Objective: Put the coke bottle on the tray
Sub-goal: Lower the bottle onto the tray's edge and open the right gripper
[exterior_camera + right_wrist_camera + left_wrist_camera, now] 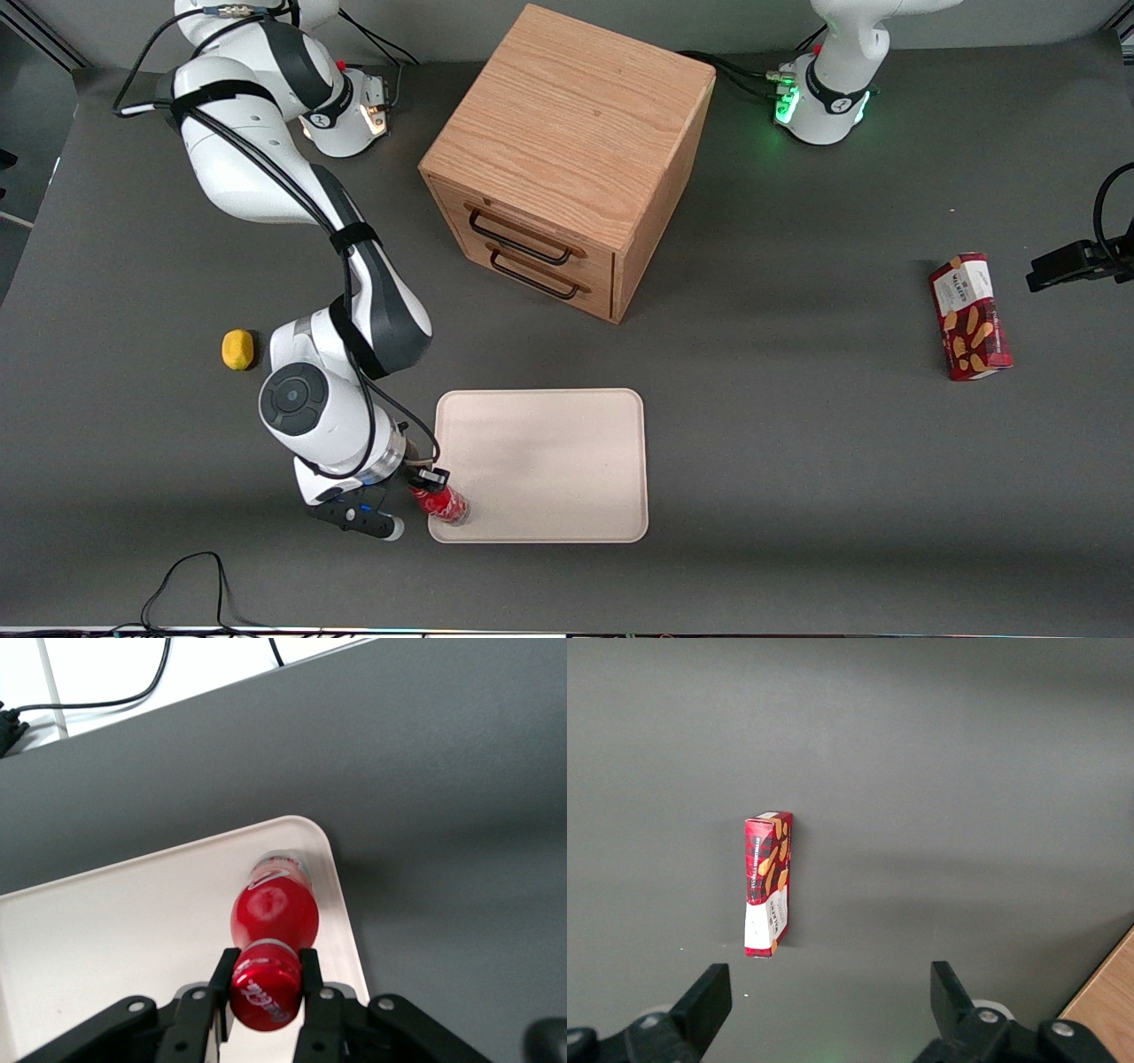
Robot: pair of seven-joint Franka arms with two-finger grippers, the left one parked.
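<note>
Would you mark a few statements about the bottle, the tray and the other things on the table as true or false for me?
1. The gripper is shut on the coke bottle at its cap end. True.
2. The bottle is over the middle of the tray. False: it is at a corner, the one nearest the front camera at the working arm's end.
3. Both drawers of the wooden cabinet are closed. True.
4. The red biscuit box lies on the tray. False: it lies on the table toward the parked arm's end.
5. The yellow object rests on the cabinet. False: it is on the table.
</note>
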